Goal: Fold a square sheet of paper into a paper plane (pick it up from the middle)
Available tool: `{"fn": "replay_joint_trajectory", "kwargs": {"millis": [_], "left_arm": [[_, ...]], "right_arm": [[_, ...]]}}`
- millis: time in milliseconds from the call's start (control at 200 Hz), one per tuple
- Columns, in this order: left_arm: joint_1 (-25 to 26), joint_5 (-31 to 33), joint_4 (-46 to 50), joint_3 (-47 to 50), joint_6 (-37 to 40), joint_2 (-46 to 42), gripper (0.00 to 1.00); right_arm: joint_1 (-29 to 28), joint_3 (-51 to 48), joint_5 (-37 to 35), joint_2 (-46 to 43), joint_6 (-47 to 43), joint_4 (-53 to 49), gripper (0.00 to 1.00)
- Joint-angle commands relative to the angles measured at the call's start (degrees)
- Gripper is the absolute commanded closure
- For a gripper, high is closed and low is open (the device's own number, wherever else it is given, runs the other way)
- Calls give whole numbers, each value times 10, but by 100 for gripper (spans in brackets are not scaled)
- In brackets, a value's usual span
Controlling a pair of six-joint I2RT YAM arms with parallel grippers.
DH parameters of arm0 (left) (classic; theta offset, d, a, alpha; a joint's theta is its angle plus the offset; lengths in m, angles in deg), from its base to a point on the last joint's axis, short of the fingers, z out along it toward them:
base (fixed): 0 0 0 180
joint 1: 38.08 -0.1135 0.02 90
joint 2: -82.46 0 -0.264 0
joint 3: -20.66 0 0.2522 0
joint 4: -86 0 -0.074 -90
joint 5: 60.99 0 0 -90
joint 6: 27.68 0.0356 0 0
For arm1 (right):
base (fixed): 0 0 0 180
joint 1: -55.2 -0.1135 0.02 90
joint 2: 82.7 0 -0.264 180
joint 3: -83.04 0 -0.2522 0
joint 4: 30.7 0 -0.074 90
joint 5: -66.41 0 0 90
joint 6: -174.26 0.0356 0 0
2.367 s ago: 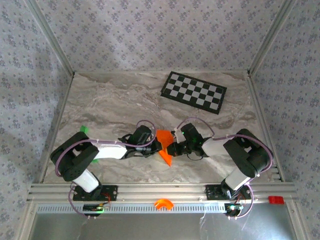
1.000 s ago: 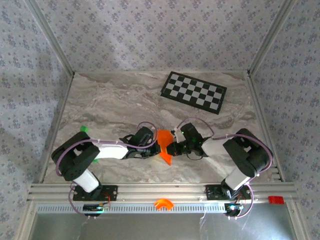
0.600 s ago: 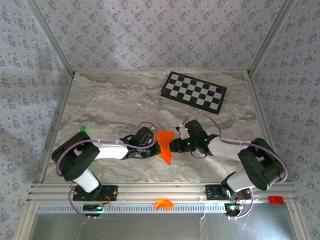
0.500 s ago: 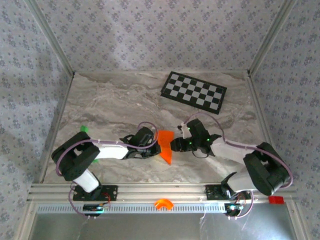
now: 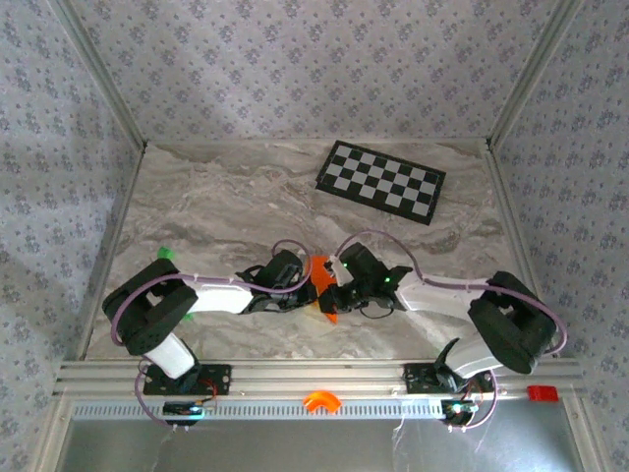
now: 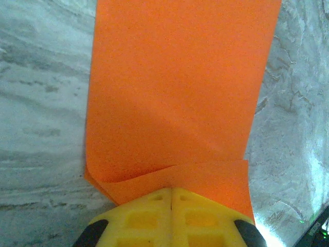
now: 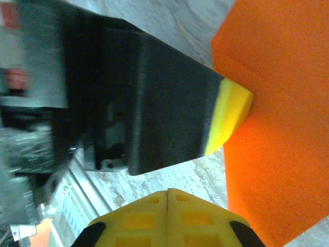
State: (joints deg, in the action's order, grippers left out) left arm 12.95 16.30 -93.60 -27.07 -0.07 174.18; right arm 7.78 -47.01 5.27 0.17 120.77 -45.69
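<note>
The square sheet of paper (image 5: 321,272) is bright orange and folded into layers, lying on the marble table between my two grippers. In the left wrist view the paper (image 6: 175,92) stretches away from my left gripper (image 6: 171,190), which is shut with its yellow tips resting on the paper's near folded flap. My left gripper (image 5: 307,286) sits at the paper's left edge. My right gripper (image 5: 332,298) is over the paper's lower right part. In the right wrist view my right gripper (image 7: 168,193) is shut and empty over bare table. There the paper (image 7: 277,134) lies just to its right.
A black-and-white checkerboard (image 5: 381,178) lies at the back right. A tiny green piece (image 5: 165,254) sits near the left wall. A small orange arch-shaped part (image 5: 319,400) rests on the front rail, with a red item (image 5: 541,393) at its right end.
The right arm stretched out, then swung its gripper left over the paper's lower part. The left arm and the paper have stayed put.
</note>
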Motion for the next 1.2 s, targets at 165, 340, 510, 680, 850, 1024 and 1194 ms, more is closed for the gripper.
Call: {"fn": "replay_joint_trajectory", "kwargs": {"millis": [165,340,510,680,850,1024,1194], "left_arm": [[6,10,50,10,8,25,98],[6,11,50,11,9,23,98],[6,11,51,12,9,23,98],[6,12,51,11,10,23,98],[6,12,48,12,8,24,99],[5,13,41,17,7,26,99],[6,16,42,20,5,27,99]], "right_arm": [[-6,1,-29,41,26,-78,99],[-7,-47,-25,10,56,-64,99],[-3,-41,-23,-36,71,-77,98],[-3,-16,-14,-51,96,-53,98],[-9,11,-14,13,121,-19,98],[-8,17,-28,67,128,-12,97],[-11,-26,-27,59,128,-27,97]]}}
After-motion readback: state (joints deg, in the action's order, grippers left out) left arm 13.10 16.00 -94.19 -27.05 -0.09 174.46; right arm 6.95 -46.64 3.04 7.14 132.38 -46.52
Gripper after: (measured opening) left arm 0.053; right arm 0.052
